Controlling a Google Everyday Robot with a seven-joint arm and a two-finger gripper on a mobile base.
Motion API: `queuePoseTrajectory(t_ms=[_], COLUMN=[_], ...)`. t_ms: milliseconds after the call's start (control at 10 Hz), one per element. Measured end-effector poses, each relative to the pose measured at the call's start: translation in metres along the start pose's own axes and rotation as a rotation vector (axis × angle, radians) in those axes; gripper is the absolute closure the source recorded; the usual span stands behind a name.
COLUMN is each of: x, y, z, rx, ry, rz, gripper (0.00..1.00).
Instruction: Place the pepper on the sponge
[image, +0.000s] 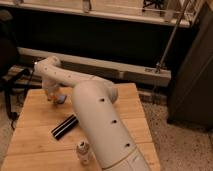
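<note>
Light-blue sponge (61, 99) is being seen flat on wooden table (35, 135), far left. Gripper (52, 95) is being held low at its left edge; grip state cannot be told. Pepper is not being made out apart from gripper. Set-down step is being judged likely; if carried, pepper is needing centring over sponge.

White bulbous arm (100, 120), small dark dots; pale pincer (52, 95) over table's (30, 135) far-left corner.

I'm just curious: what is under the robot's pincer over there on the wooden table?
The pincer hangs low over the far corner of the table. Just right of it, much of the blue sponge shows; the pepper can't be made out clearly.
</note>
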Motion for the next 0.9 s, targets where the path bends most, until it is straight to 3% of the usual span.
queuePoseTrajectory(t_ms=[400, 500, 900], x=[0.002, 0.003, 0.001], y=[-0.003, -0.003, -0.002], z=[0.013, 0.016, 0.020], rx=[-0.025, -0.028, -0.034], ry=[-0.030, -0.035, -0.052], rz=[-0.004, -0.002, 0.020], gripper=[0.25, 0.21, 0.20])
